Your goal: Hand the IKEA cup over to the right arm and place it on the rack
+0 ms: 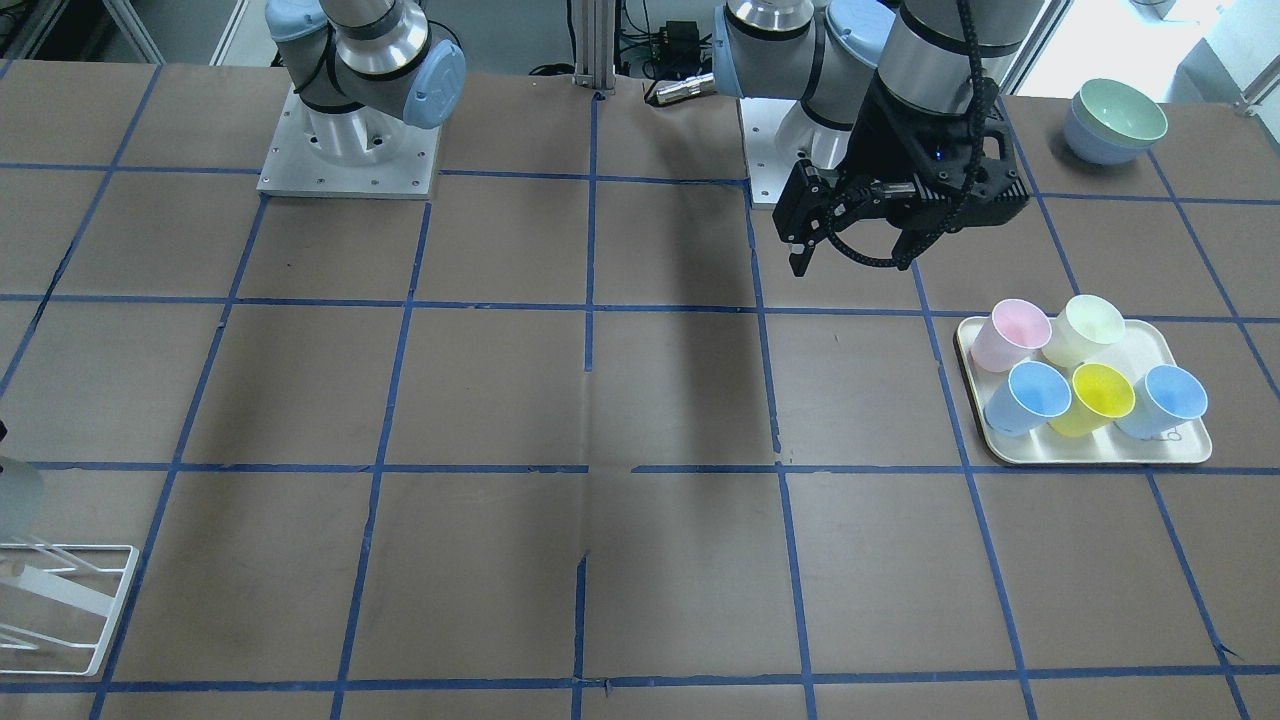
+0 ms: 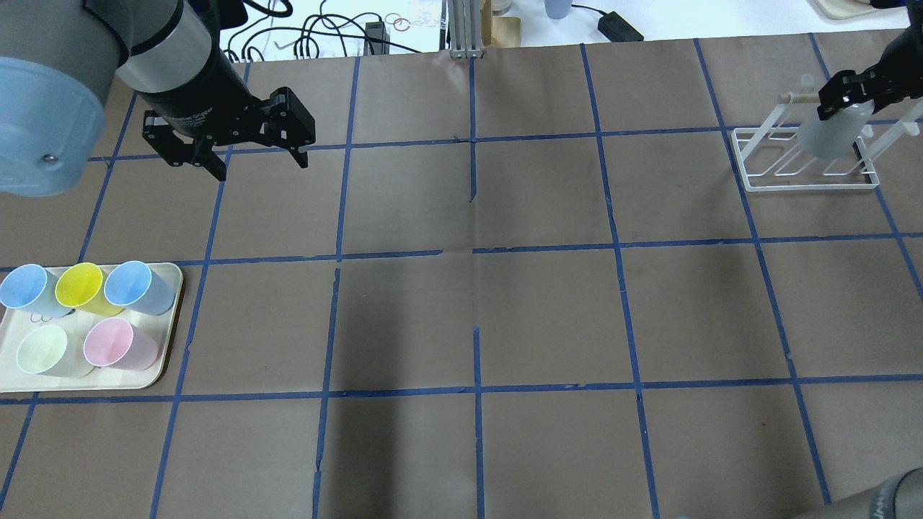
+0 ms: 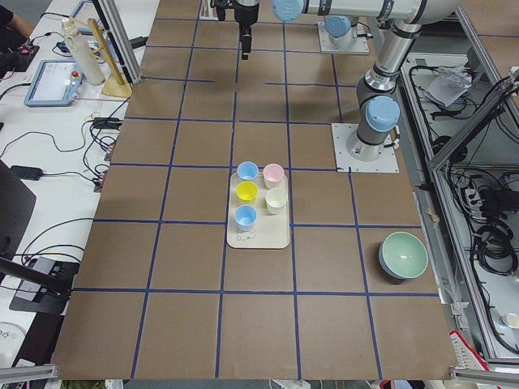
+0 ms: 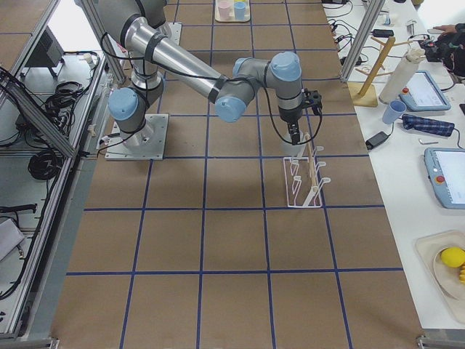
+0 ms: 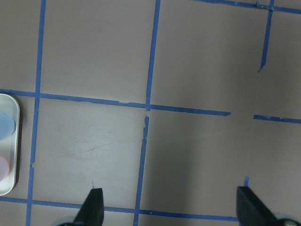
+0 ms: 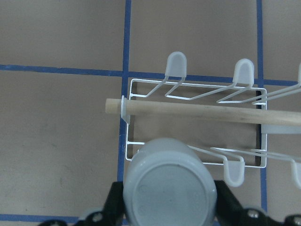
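Note:
The IKEA cup, a pale grey tumbler, is held upside down between the fingers of my right gripper, its base towards the wrist camera. It hangs over one end of the white wire rack, beside the wooden-tipped peg. I cannot tell whether it touches a rod. The cup and the rack also show at the edge of the exterior views. My left gripper is open and empty above bare table, far from the rack; its fingertips show wide apart.
A cream tray at the robot's left holds several coloured cups: light blue, yellow, pale green and pink. Stacked bowls stand near the left arm's base. Brown table with blue tape grid lies between tray and rack.

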You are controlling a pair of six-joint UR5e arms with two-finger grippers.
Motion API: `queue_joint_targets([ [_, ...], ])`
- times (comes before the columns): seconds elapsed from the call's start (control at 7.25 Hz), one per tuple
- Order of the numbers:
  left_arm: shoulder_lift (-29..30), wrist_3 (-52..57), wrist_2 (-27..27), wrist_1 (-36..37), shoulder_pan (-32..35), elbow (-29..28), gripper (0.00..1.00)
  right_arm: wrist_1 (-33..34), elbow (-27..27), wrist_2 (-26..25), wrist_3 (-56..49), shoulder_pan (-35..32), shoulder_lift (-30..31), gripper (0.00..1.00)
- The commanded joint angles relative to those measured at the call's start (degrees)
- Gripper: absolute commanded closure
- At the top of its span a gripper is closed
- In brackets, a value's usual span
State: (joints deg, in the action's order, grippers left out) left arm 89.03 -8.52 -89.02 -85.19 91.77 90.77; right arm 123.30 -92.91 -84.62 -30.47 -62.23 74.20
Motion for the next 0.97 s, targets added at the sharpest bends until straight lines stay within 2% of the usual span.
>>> queue_joint_targets([
  [0.0,0.0,0.0,0.1,0.0,0.0,-0.1,0.0,0.0,0.0,0.0,0.0,0.0,-2.2,1.0],
  [0.28,0.0,0.0,0.1,0.0,0.0,0.0,0.0,0.1,0.0,-0.1,1.2,0.0,-3.3,1.0],
  [0.41,0.0,0.0,0.1,0.0,0.0,0.0,0.0,0.1,-0.1,-0.2,1.2,0.0,-3.8,0.95],
  [0.55,0.0,0.0,0.2,0.0,0.0,0.0,0.0,0.3,0.0,-0.1,1.2,0.0,-4.2,0.77],
  [0.69,0.0,0.0,0.2,0.0,0.0,0.0,0.0,0.5,-0.1,0.0,1.3,0.0,-4.2,0.47],
  [0.83,0.0,0.0,0.2,0.0,0.0,0.0,0.0,0.5,0.0,-0.1,1.4,0.0,-4.9,0.22],
])
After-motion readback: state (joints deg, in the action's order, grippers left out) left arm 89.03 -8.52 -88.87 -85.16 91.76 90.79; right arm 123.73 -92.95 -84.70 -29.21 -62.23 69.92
